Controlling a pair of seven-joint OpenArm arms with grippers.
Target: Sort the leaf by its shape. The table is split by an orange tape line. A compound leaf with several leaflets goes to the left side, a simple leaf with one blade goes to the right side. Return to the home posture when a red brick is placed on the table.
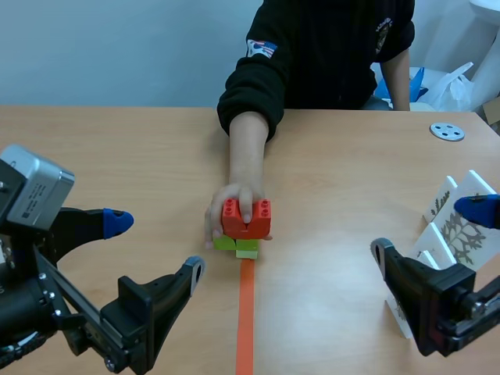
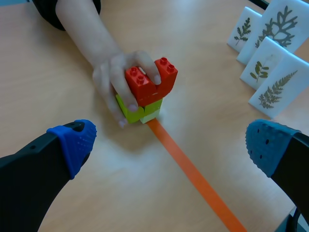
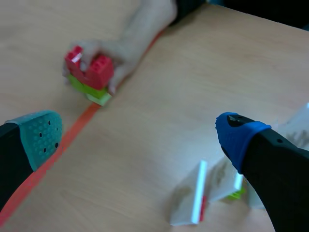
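Red brick (image 1: 247,217): at the middle of the surface (image 1: 117,156), at the far end of the orange tape line (image 1: 245,320); stacked on green bricks (image 1: 237,245); a person's hand (image 1: 232,205) is on it, fingers over its top
Leaf cards (image 2: 263,67): four white cards with pressed leaves, standing upright in a cluster on the right side, well apart from the brick; none held
Left pincer (image 2: 169,142): released, fingers spread wide, nothing between them; low over the near left of the surface, pointing at the brick
Right pincer (image 3: 139,135): released as well, empty; near right, close by the cards
Step in hand: the red brick reads as the stop signal; both arms likely go to the home posture rather than take a card
Handling: cards look thin, stiff and light, so easy to tip or slide; smooth faces may slip; best taken by the top edge, pads flat on front and back, clear of the neighbours
Risk: the right arm could knock the nearest card over when it draws away
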